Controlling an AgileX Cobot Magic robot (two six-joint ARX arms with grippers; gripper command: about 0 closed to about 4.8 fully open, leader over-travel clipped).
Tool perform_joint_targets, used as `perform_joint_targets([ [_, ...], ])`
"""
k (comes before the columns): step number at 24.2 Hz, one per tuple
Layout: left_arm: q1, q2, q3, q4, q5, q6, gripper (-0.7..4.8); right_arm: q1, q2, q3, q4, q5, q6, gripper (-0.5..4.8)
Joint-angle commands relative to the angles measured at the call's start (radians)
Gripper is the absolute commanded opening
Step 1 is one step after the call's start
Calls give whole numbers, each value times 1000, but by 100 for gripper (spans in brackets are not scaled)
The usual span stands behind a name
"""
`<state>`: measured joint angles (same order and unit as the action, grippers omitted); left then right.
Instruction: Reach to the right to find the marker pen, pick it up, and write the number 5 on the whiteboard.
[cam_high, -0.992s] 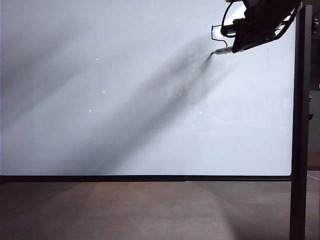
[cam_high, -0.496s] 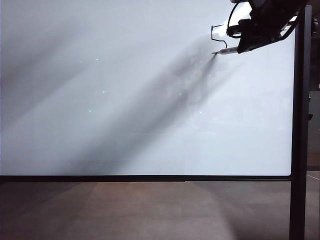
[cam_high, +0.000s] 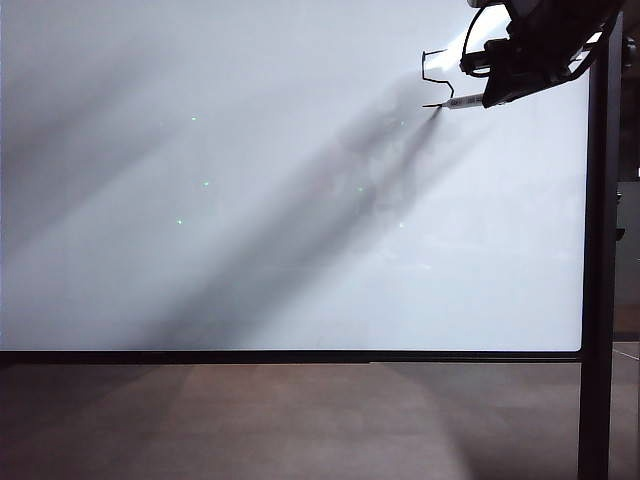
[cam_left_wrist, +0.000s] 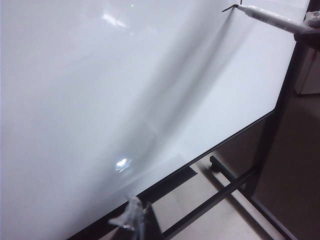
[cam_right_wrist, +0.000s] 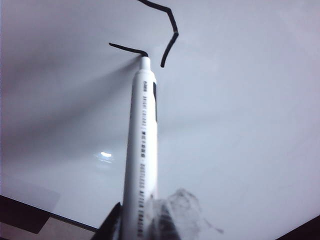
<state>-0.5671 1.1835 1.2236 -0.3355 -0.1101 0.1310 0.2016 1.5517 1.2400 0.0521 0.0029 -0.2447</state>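
A: Whiteboard (cam_high: 250, 200) is filling almost the whole background, black frame, dark post (cam_high: 598, 250) on the right. What's the hand doing?

B: Right gripper (cam_high: 500, 85) is sitting at the board's upper right corner, clamped tight on the marker pen (cam_right_wrist: 141, 150). Pen is running roughly level from the gripper out toward the board, tip touching the surface.

A: And the digit?

B: The number 5 (cam_high: 434, 78) is lying just above and beside the tip. Top bar, down stroke and a bend are showing; the tip is resting on a short low stroke (cam_right_wrist: 127, 48). Looks partly done, I'd judge the bottom curve is being worked on.

A: Left side?

B: Left gripper (cam_left_wrist: 131, 217) is held up high, out of the exterior view, well apart from the pen. Only a blurry pale fingertip is showing, but it's closed. Right arm is clearly nearer.

A: Anything hidden?

B: Right gripper's fingers are mostly cut off at the picture edge, and glare is washing out parts of the board.
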Motion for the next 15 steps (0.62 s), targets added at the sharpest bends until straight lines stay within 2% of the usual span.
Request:
perform_joint_targets([
  [1, 1, -3, 4, 6, -3, 0, -5, -10, -6, 5, 2, 29, 5, -6],
  [10, 1, -3, 4, 6, -3, 0, -5, -22, -8, 5, -2, 46, 6, -6],
  [15, 1, -3, 4, 8, -3, 0, -5, -18, -24, 5, -8, -21, 11, -6],
])
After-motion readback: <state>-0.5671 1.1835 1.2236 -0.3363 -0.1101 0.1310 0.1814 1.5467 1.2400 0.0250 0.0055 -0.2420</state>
